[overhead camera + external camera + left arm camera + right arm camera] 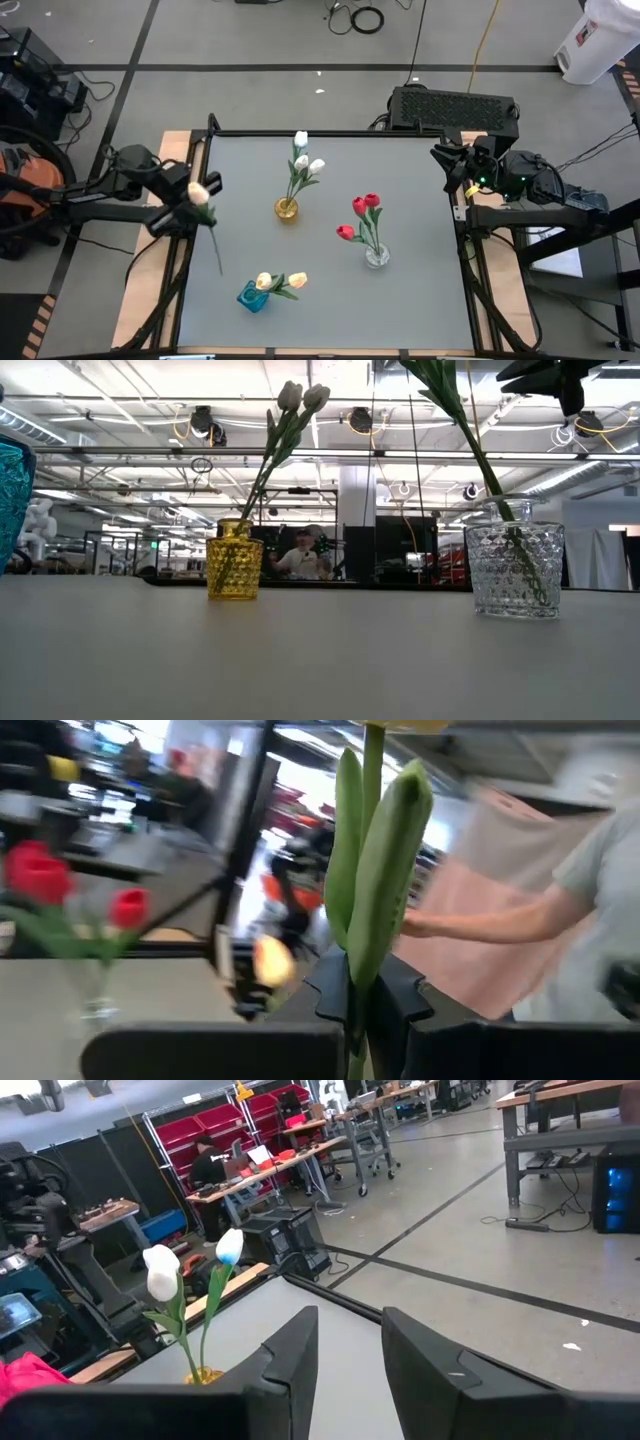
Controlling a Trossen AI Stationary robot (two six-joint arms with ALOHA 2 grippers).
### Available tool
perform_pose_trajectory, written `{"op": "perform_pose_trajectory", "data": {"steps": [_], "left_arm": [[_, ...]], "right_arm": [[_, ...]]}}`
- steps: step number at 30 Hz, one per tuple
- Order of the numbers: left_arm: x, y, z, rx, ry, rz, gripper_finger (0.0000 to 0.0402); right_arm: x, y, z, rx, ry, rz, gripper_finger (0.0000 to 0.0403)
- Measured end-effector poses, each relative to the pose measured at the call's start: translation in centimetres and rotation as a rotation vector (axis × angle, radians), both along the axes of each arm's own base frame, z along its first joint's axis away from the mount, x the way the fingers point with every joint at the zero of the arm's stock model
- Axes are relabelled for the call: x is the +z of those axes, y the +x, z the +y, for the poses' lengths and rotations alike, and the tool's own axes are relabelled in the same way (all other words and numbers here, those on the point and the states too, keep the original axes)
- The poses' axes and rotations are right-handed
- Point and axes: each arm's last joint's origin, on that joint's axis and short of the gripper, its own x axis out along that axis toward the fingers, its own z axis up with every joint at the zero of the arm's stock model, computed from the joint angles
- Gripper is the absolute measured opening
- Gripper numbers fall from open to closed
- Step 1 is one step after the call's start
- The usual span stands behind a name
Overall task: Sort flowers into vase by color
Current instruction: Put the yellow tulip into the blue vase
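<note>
- Left pincer (190,205): at the left edge of the desk (400,290), clenched on the green stem of a pale yellow tulip (199,192); the head lies at the pincer and the stem trails over the desk toward its near side; in the left wrist view the stem and leaves (372,870) rise upright between the dark fingers (330,995)
- Right pincer (450,160): off the desk's far right corner, apart from all the flowers; its two fingers (290,1355) stand apart with nothing between them
- Yellow vase (287,209): left of the desk's centre, toward the far side; holds three white tulips (305,160) that lean away from it
- Clear glass vase (377,255): right of centre, nearer than the yellow vase; holds three red tulips (358,212)
- Blue vase (252,296): near the front of the desk, left of centre; holds two pale yellow tulips (282,281) that lean to the right
- Low view: yellow vase (235,559) and clear glass vase (515,556) stand well apart on the desk; the blue vase (12,500) shows only at the picture's edge
- Background: a person (560,910) in a light shirt stands beyond the desk in the left wrist view; another person (300,557) sits far off in the low view
</note>
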Motion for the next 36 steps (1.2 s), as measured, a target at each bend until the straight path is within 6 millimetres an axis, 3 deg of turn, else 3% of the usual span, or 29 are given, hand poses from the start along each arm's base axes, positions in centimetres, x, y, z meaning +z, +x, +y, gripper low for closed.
{"op": "perform_pose_trajectory", "data": {"steps": [5, 26, 36], "left_arm": [[0.0, -0.2, -0.2, -0.098, 0.032, -0.013, 0.0015], [-0.2, 0.6, 0.0, -0.031, 0.047, -0.009, 0.0015], [-0.1, -0.1, -1.8, -0.225, 0.094, -0.066, 0.0015]], "right_arm": [[0.0, 0.0, 0.0, 0.0, 0.0, 0.0, 0.0105], [0.0, 0.0, 0.0, 0.0, 0.0, -0.001, 0.0105], [0.0, 0.0, 0.0, 0.0, 0.0, -0.001, 0.0105]]}}
